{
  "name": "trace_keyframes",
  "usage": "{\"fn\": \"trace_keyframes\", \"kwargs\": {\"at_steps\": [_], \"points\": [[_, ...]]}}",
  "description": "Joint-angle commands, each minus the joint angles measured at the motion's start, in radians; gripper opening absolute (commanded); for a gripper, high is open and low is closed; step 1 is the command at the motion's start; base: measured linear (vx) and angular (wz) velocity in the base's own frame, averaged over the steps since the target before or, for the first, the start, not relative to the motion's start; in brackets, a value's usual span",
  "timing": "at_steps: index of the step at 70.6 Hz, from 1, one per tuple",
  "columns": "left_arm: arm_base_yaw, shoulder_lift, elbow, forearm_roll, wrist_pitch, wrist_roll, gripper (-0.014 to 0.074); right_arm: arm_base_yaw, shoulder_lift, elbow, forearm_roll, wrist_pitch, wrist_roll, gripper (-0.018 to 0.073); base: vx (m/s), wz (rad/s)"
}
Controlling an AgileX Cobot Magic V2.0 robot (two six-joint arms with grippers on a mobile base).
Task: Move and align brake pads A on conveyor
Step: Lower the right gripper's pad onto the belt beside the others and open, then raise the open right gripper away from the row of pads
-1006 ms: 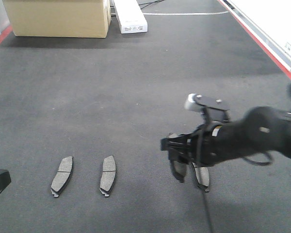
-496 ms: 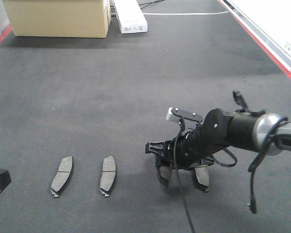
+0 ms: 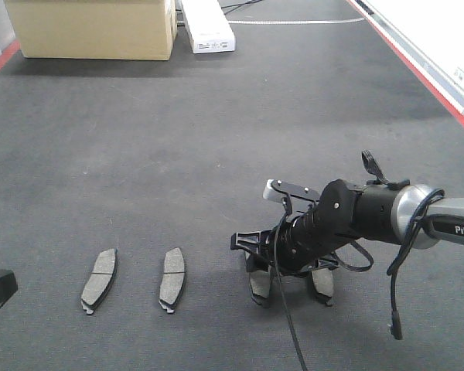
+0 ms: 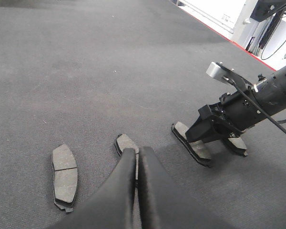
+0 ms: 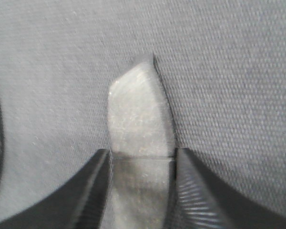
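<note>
The brake pads A lie on the dark conveyor (image 3: 216, 131). Two pads (image 3: 99, 280) (image 3: 172, 278) sit side by side at the left. A third pad (image 3: 261, 287) is low at the belt, with my right gripper (image 3: 261, 272) shut on its long edges. The right wrist view shows that pad (image 5: 138, 114) between the fingers (image 5: 97, 181) of this gripper (image 5: 139, 164). A fourth pad (image 3: 322, 284) lies just to its right, partly under the arm. My left gripper (image 4: 137, 151) hangs shut and empty short of the two left pads.
A cardboard box (image 3: 93, 27) and a white box (image 3: 207, 27) stand at the belt's far end. A red edge strip (image 3: 425, 73) runs along the right side. A black cable (image 3: 290, 328) hangs from the right arm.
My right gripper has moved left and down with the pad, from above the belt to resting low beside the fourth pad. The left arm and the two left pads have not moved.
</note>
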Motion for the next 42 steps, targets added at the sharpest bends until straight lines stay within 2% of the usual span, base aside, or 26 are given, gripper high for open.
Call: {"fn": "trace_keyframes", "kwargs": {"at_steps": [1, 10, 23, 33, 42], "points": [[0.001, 0.001, -0.027, 0.003, -0.065, 0.002, -0.0007, 0.001, -0.049, -0.028, 0.012, -0.022, -0.011, 0.0431, 0.0, 0.0], [0.001, 0.001, -0.027, 0.003, -0.065, 0.002, -0.0007, 0.0, -0.071, -0.028, 0.015, 0.0, -0.013, 0.0492, 0.0, 0.0], [0.001, 0.001, -0.027, 0.003, -0.065, 0.002, -0.0007, -0.002, -0.216, -0.028, -0.056, 0.062, -0.063, 0.0474, 0.0, 0.0], [0.001, 0.001, -0.027, 0.003, -0.065, 0.002, -0.0007, -0.002, -0.363, -0.024, -0.172, 0.125, -0.056, 0.0396, 0.0, 0.0], [0.001, 0.001, -0.027, 0.003, -0.065, 0.002, -0.0007, -0.002, -0.519, 0.046, -0.286, 0.139, -0.042, 0.0235, 0.0, 0.0]]}}
